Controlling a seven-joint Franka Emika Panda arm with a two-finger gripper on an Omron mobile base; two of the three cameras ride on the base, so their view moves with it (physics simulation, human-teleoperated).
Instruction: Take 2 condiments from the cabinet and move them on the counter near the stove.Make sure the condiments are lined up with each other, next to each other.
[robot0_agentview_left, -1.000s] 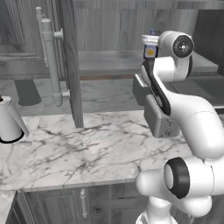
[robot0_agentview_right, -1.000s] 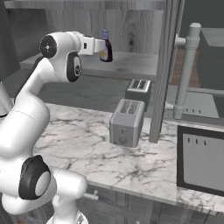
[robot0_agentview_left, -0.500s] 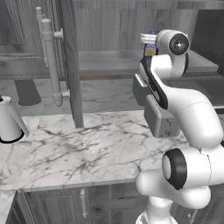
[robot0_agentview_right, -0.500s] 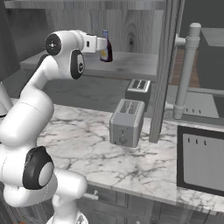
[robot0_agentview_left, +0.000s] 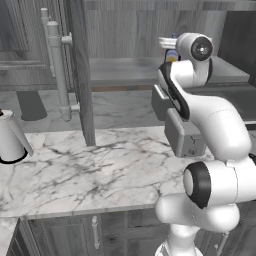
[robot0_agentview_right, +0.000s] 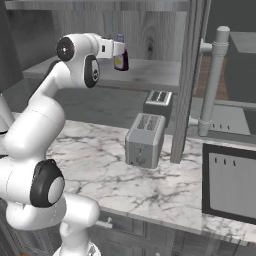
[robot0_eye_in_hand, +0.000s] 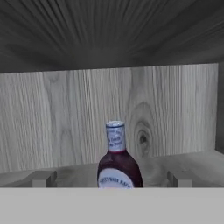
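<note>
A dark-brown sauce bottle (robot0_eye_in_hand: 117, 158) with a blue cap stands upright on the shelf inside the grey cabinet (robot0_eye_in_hand: 65, 113). In the hand view it sits between my two fingertips (robot0_eye_in_hand: 41, 178), which stand wide apart. My gripper (robot0_agentview_right: 121, 52) is open at the bottle (robot0_agentview_right: 119, 61), level with its neck and not closed on it. From the left base view the bottle (robot0_agentview_left: 172, 52) peeks out behind my hand. The white marble counter (robot0_agentview_right: 95, 160) lies below. The stove is at the right of the counter.
A grey toaster (robot0_agentview_right: 144, 140) stands on the counter under the shelf. The open cabinet door with its pale bar handle (robot0_agentview_right: 213, 84) hangs to the right. The dark stove top (robot0_agentview_right: 231, 182) closes the counter's right end. A white kettle (robot0_agentview_left: 10, 141) stands far left.
The arm has shifted slightly, easing the hand a little closer around the bottle. The jaws stay wide apart and the bottle has not moved.
</note>
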